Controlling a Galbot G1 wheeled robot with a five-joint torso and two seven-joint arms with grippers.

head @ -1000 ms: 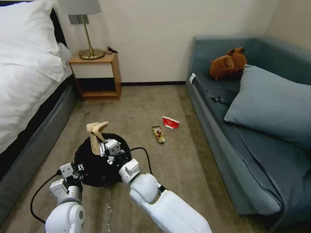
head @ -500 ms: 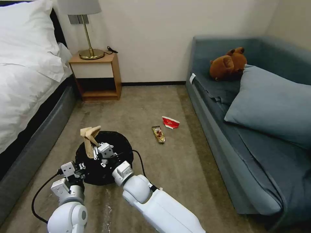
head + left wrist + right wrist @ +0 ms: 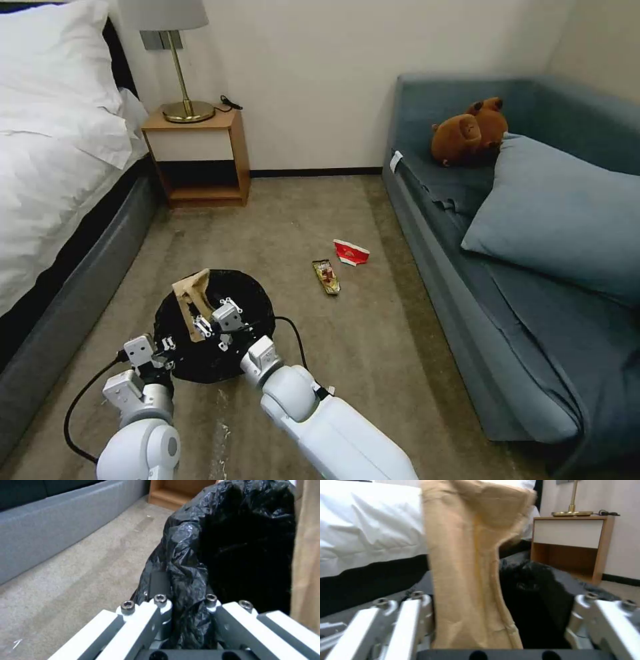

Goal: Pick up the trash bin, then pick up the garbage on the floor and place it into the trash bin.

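The trash bin (image 3: pixel 250 303), lined with a crinkly black bag (image 3: pixel 200 555), sits low in front of me. My left gripper (image 3: pixel 160 347) is shut on the bin's near rim, pinching the bag (image 3: pixel 185 600). Over the bin's mouth, my right gripper (image 3: pixel 215 320) is open, its fingers wide apart (image 3: pixel 503 597). The tan paper bag (image 3: pixel 192 301) stands partly inside the bin and leans against one finger (image 3: pixel 470 580). On the carpet to the right lie a gold-brown snack wrapper (image 3: pixel 326 276) and a flattened red-and-white paper cup (image 3: pixel 351 252).
A bed (image 3: pixel 53 167) runs along the left and a wooden nightstand (image 3: pixel 200 153) with a brass lamp (image 3: pixel 180 67) stands at the wall. On the right is a blue sofa (image 3: pixel 467 287) with a pillow (image 3: pixel 560 213) and a brown plush toy (image 3: pixel 470 132). Open carpet lies between them.
The right gripper carried the paper bag left and down over the bin, then opened. The bag now sits lower, inside the rim. The left gripper kept its hold.
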